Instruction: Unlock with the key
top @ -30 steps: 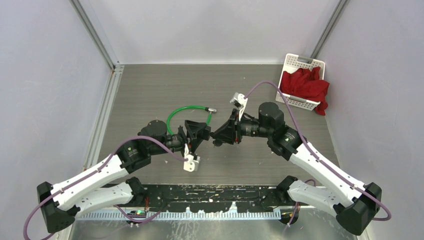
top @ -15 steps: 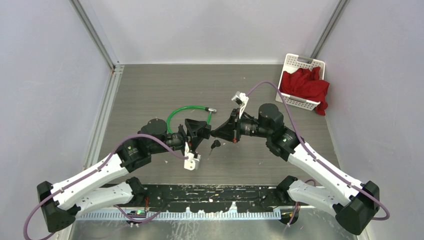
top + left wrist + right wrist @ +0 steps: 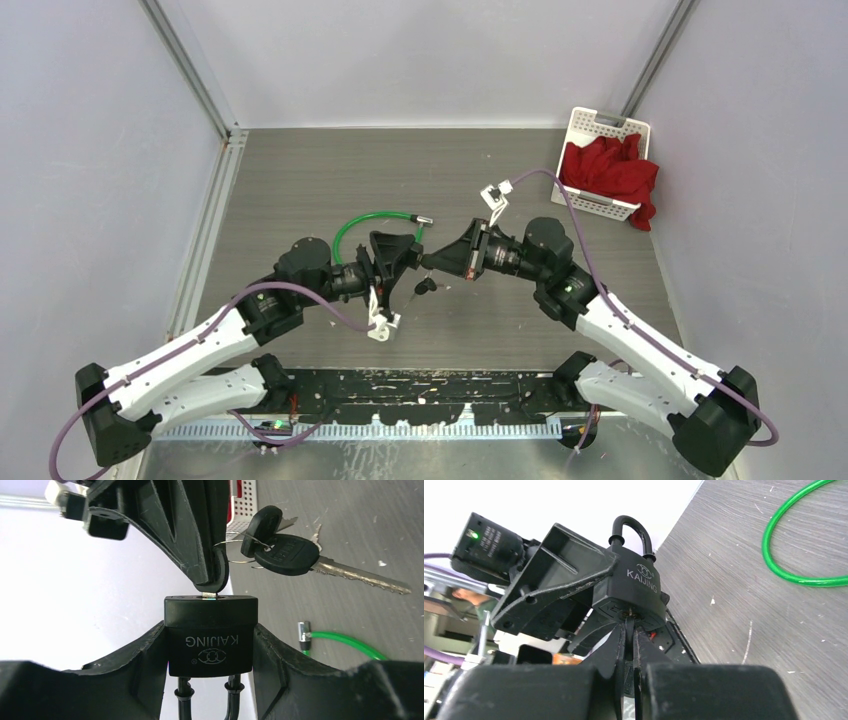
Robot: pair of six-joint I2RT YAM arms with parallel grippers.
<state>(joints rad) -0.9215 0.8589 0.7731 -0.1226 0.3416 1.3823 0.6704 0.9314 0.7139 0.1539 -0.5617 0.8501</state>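
A black padlock (image 3: 210,652) marked KAIJING sits between the fingers of my left gripper (image 3: 209,627), held by its sides with the shackle (image 3: 630,527) toward the wrist. My right gripper (image 3: 628,630) is shut on the black head of the key (image 3: 216,580), and the key's blade is in the keyhole on the padlock's (image 3: 634,592) bottom face. Two spare keys (image 3: 287,555) hang from a ring beside the held key. In the top view both grippers meet above the table's middle, left gripper (image 3: 393,255) facing right gripper (image 3: 432,262).
A green cable loop (image 3: 360,225) with a metal end lies on the table behind the left gripper. A white basket (image 3: 600,125) holding red cloth (image 3: 610,170) stands at the far right corner. Walls enclose the table on three sides.
My right gripper has closed on the key's head and its wrist has rolled, swinging the camera mount up and right. The hanging spare keys shifted a little to the left. The left gripper still holds the padlock.
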